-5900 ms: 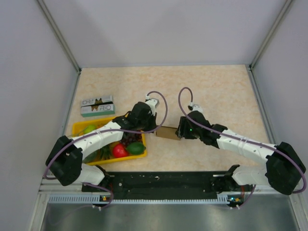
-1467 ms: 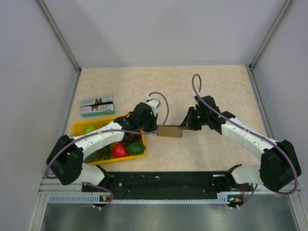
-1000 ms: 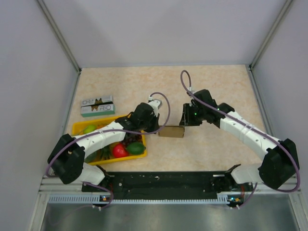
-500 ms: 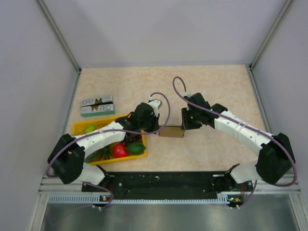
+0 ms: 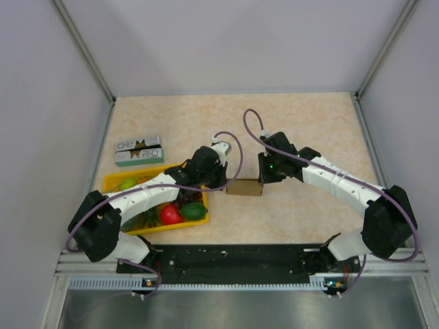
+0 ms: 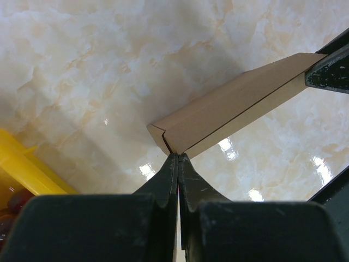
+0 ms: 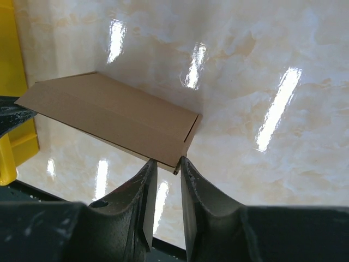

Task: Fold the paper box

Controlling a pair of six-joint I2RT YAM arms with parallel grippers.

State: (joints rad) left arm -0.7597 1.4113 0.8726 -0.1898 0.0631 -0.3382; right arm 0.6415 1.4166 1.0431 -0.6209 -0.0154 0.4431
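The paper box (image 5: 245, 187) is a brown cardboard piece lying between the two arms. My left gripper (image 5: 224, 184) is at its left end. In the left wrist view the jaws are pressed together, and the left gripper (image 6: 178, 155) pinches the near corner of the paper box (image 6: 229, 106). My right gripper (image 5: 263, 179) is at the right end. In the right wrist view the right gripper (image 7: 167, 161) has a narrow gap between its fingers. It straddles the near corner of the paper box (image 7: 114, 112) and is open.
A yellow tray (image 5: 113, 184) with a red fruit (image 5: 171, 214), a green fruit (image 5: 194, 210) and other produce sits under the left arm. Its rim shows as the yellow tray (image 6: 22, 169) and the yellow tray (image 7: 11, 65). A green-and-white carton (image 5: 138, 151) lies behind the tray. Side walls bound the table.
The right arm has risen a little at the box's right end, and its jaws have narrowed. The left arm has stayed put, and the box has turned a little.
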